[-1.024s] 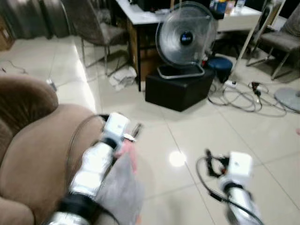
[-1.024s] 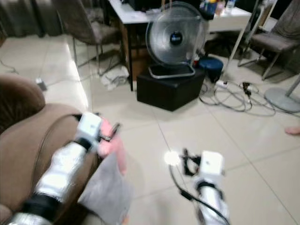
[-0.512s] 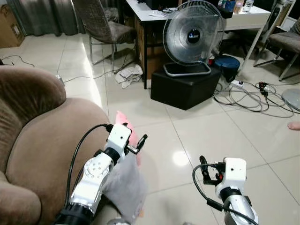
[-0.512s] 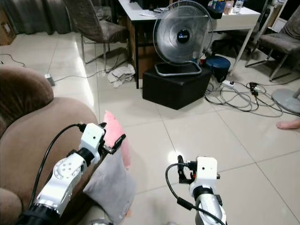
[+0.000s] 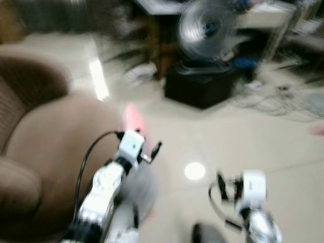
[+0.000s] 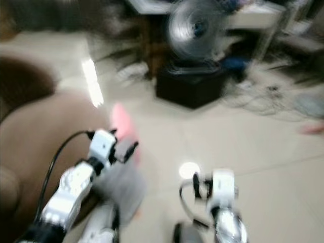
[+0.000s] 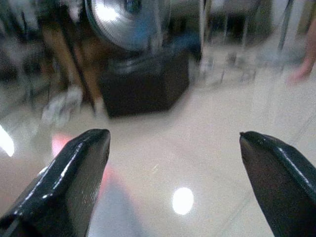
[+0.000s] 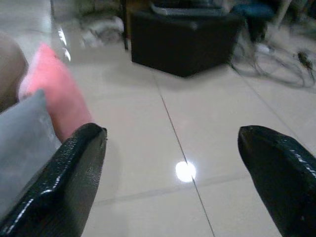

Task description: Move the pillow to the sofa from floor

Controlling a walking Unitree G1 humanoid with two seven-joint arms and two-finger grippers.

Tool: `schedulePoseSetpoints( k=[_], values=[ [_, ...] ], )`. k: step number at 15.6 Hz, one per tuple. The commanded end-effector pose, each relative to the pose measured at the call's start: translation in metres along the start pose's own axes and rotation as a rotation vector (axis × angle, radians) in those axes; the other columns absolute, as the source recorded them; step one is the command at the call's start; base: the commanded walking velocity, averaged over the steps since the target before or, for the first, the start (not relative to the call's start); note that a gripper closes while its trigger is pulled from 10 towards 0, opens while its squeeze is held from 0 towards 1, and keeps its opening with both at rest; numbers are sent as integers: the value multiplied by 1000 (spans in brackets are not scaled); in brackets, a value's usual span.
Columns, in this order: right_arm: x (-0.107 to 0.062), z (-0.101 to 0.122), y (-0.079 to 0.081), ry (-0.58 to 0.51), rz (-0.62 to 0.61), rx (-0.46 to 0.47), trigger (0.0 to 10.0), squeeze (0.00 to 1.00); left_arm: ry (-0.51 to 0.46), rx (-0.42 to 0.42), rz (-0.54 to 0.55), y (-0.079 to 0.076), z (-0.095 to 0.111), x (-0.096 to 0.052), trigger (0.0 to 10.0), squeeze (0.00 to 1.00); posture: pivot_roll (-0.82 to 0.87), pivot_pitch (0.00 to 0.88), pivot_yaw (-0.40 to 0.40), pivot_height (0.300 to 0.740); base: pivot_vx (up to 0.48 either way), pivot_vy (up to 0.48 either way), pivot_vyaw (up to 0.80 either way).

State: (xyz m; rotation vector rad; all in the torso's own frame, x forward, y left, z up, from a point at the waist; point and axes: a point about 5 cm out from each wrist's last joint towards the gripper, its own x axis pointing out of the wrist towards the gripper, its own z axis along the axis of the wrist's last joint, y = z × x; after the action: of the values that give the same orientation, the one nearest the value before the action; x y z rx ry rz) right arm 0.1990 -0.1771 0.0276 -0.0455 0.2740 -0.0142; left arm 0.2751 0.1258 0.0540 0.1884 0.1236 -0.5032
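The pillow, grey (image 8: 22, 143) with a pink end (image 5: 132, 117), stands on the floor tiles and leans against the front of the brown sofa (image 5: 55, 136). My left gripper (image 5: 152, 152) hangs just above the pillow's grey part, beside the sofa edge. In the left wrist view its fingers (image 7: 79, 173) stand wide apart and hold nothing, so it is open. My right gripper (image 5: 221, 185) is lower and to the right over bare tiles. It is open too, with the pillow beyond one of its fingers (image 8: 69, 182). The head views are blurred.
A standing fan (image 5: 205, 30) sits on a black box (image 5: 200, 88) straight ahead, in front of a table. Cables (image 5: 283, 96) lie on the floor at the right. A person's foot (image 5: 318, 130) shows at the right edge. A ceiling light glares off the tiles (image 5: 195, 170).
The whole picture has blurred and shifted a little, so the camera is moving. Both arms have moved lower, and the pillow still leans on the sofa.
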Motion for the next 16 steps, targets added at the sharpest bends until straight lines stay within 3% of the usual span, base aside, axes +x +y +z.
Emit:
schedulePoseSetpoints(
  k=[1, 16],
  values=[
    [-2, -3, 5, 2, 14, -7, 10000, 0, 9, 16, 4, 2, 1, 1, 10000, 0, 49, 4, -13, 595, 281, 0, 0],
    [6, 1, 4, -19, 13, -22, 10000, 0, 5, 17, 55, 3, 5, 9, 10000, 0, 57, 13, -20, 595, 349, 0, -53]
  ],
)
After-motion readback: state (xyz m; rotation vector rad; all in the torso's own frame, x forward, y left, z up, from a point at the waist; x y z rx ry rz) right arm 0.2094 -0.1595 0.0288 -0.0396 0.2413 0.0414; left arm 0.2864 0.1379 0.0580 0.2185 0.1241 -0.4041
